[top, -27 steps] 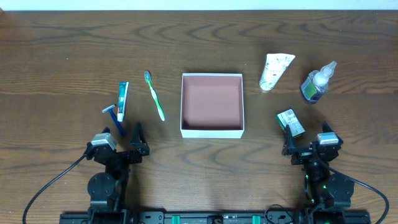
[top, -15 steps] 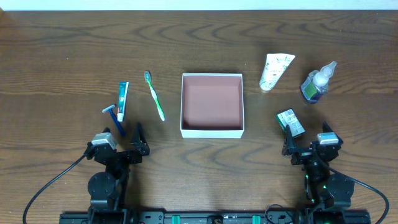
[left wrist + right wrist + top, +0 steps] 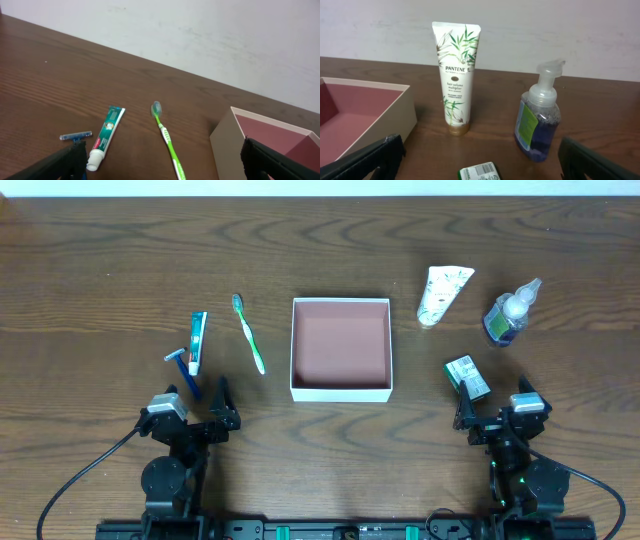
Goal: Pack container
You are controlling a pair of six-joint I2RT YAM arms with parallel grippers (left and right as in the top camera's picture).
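Note:
The container (image 3: 340, 390), a square white-walled box with a reddish-brown floor, sits empty at the table's middle; its corner shows in the left wrist view (image 3: 227, 145) and in the right wrist view (image 3: 395, 112). Left of it lie a green toothbrush (image 3: 249, 333), a toothpaste tube (image 3: 197, 341) and a blue razor (image 3: 181, 361). Right of it lie a white Pantene tube (image 3: 441, 294), a blue soap pump bottle (image 3: 508, 314) and a small green-and-white carton (image 3: 467, 377). My left gripper (image 3: 196, 393) is open near the razor. My right gripper (image 3: 492, 402) is open just on the near side of the carton.
The dark wooden table (image 3: 100, 260) ends at a white wall behind. Both arm bases stand at the front edge, with black cables trailing from them.

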